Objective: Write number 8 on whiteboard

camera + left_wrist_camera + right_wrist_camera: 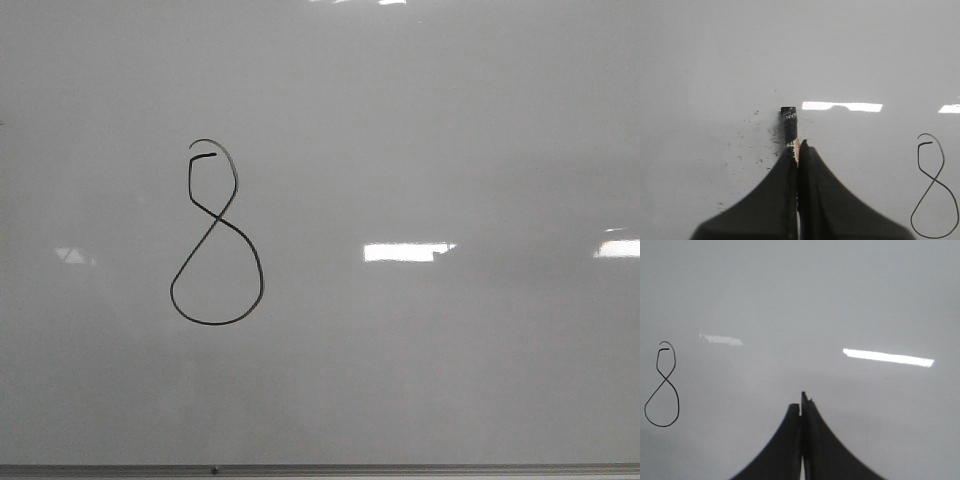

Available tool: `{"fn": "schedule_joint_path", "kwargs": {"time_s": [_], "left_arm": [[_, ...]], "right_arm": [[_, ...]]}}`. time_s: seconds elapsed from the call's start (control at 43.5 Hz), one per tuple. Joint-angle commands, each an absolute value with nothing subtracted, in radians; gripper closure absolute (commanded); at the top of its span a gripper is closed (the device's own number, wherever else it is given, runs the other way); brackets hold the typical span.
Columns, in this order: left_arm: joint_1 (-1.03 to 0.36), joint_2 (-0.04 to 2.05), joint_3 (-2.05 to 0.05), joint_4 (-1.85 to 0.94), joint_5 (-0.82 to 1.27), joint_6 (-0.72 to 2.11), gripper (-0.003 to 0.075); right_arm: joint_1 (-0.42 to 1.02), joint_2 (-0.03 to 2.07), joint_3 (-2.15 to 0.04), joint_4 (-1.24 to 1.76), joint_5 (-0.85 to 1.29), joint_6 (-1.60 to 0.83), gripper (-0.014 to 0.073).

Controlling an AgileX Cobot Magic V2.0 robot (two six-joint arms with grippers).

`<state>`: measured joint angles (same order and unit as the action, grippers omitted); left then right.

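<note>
A thin black number 8 [215,235] is drawn left of centre on the glossy pale whiteboard [420,120]. It has a small angular upper loop with a short hook and a larger round lower loop. It also shows in the left wrist view [935,187] and in the right wrist view [662,387]. My left gripper [798,147] is shut on a black marker [789,126], whose end sticks out past the fingertips, away from the 8. My right gripper [801,407] is shut and empty, off to the side of the 8. Neither gripper shows in the front view.
A thin grey metal edge [320,469] runs along the board's bottom. Bright white light reflections [408,251] lie on the board right of the 8. Small black ink specks [757,145] dot the board around the marker end.
</note>
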<state>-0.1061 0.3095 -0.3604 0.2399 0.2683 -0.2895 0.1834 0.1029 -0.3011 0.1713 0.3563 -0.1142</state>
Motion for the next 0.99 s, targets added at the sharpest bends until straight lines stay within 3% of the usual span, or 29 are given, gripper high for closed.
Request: {"fn": "schedule_joint_path", "kwargs": {"time_s": [0.0,0.391,0.529,0.621,0.967], "left_arm": [[-0.115,0.316,-0.386,0.234,0.198,-0.289,0.0739],[-0.115,0.316,-0.386,0.235,0.198,-0.287,0.0739],[-0.095,0.283,-0.376,0.068,0.199,-0.052,0.0739],[-0.070,0.233,-0.349,-0.073,0.199,0.144,0.0739],[0.069,-0.032,-0.135,-0.076,0.195,0.152,0.0739]], "right_arm": [[0.180,0.113,-0.327,0.177,0.269,-0.118,0.0661],[0.180,0.113,-0.327,0.177,0.269,-0.118,0.0661],[0.180,0.113,-0.327,0.177,0.269,-0.118,0.0661],[0.180,0.113,-0.327,0.177,0.269,-0.118,0.0661],[0.180,0.113,-0.327,0.177,0.269,-0.118,0.0661]]}}
